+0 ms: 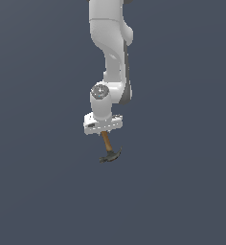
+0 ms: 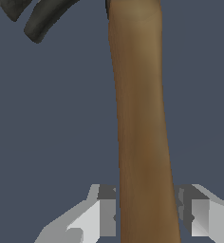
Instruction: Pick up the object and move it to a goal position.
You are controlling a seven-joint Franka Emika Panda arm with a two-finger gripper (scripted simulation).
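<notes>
Counting the contents gives one arm [image 1: 110, 52], one gripper [image 1: 103, 131] and one hammer [image 1: 108, 149]; the surroundings are a uniform dark grey-blue field in both views. The arm enters from the top edge of the exterior view and points its gripper downward near the centre of the picture. The hammer hangs below the gripper body, handle [image 1: 106, 140] uppermost and dark curved head [image 1: 110, 156] lowest, the handle leaning slightly toward the exterior view's right as it descends. In the wrist view the two fingers [image 2: 104, 211] stand on either side of the orange-brown handle [image 2: 141, 123], closed to the handle's width, one pad touching it and the other just beside it; the gripper holds the hammer by the handle end away from the head. Two dark prongs of the claw [image 2: 42, 19] show at the far end. Open room surrounds the hammer on every side, and it lies well apart from all picture edges in the exterior view.
</notes>
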